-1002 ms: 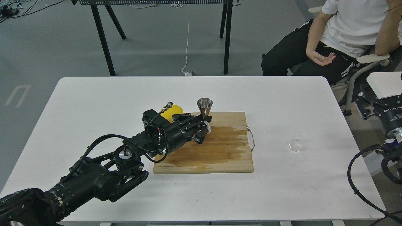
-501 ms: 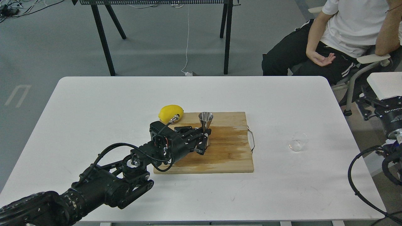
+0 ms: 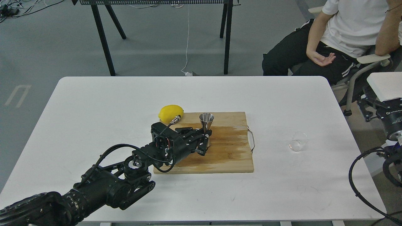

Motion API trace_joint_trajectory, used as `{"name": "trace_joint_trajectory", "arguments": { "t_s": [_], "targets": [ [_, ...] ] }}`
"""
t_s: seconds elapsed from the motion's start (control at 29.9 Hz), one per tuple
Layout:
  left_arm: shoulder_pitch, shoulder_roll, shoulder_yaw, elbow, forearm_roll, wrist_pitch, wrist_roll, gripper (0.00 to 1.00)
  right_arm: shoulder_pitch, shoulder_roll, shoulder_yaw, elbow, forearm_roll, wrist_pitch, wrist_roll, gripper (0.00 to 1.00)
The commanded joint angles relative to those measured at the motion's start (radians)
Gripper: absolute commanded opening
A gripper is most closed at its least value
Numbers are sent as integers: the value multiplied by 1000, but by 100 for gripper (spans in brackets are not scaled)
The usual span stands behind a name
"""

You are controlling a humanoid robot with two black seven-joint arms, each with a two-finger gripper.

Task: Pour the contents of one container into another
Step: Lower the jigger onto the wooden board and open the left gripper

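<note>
The shiny steel jigger (image 3: 206,120) stands upright on the wooden cutting board (image 3: 226,153), toward its back edge. My left gripper (image 3: 204,140) reaches in from the left and is shut on the jigger's lower cone, which its fingers mostly hide. The clear glass cup (image 3: 297,142) rests on the white table (image 3: 94,125), to the right of the board and apart from both arms. My right gripper (image 3: 381,108) shows only partly at the right edge, off the table, and its fingers cannot be told apart.
A yellow lemon (image 3: 170,112) lies at the board's back left corner, just behind my left wrist. The board has a metal handle (image 3: 252,139) on its right side. A seated person (image 3: 342,34) is beyond the table's far right corner.
My left gripper has lowered the jigger from above the board down onto it and drawn back a little toward me, uncovering the lemon. The cup has not moved.
</note>
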Motion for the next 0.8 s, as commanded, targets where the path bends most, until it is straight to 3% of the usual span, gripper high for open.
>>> {"name": "trace_joint_trajectory", "arguments": {
  "t_s": [0.0, 0.1, 0.3, 0.63, 0.77],
  "targets": [
    [0, -2, -2, -2, 0, 0, 3, 20, 0, -1, 0, 0, 0, 0, 0, 100],
    [1, 1, -2, -5, 0, 0, 5, 28, 0, -1, 0, 0, 0, 0, 0, 100],
    [18, 7, -2, -17, 0, 0, 5, 30, 0, 4, -2, 0, 0, 0, 0, 100],
    [27, 12, -2, -55, 0, 0, 31, 40, 2, 5, 0, -2, 0, 1, 0, 100],
    [27, 12, -2, -64, 0, 0, 31, 49, 2, 5, 3, -2, 0, 1, 0, 100]
  ]
}}
